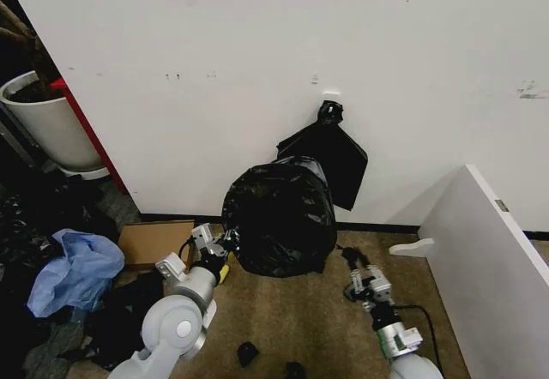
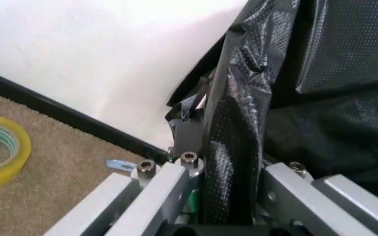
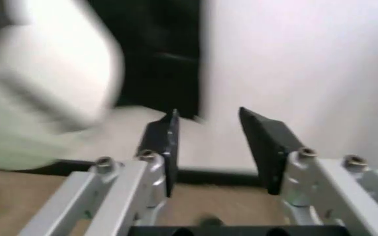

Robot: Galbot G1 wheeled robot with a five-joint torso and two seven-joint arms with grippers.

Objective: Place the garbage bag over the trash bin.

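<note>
Bag (image 1: 279,220) draped over bin against wall, on carpet; bin itself only partly hidden beneath. Left gripper (image 1: 225,243) at bag's left flank, jaws pinched on a fold of black film (image 2: 232,162). Right gripper (image 3: 218,147) low at bag's right, jaws parted, holding nothing. Film likely light, limp, slippery, easily torn; best taken at hem, a gathered pleat. Rim position, bag's mouth, back side against wall: impossible to make out.
</note>
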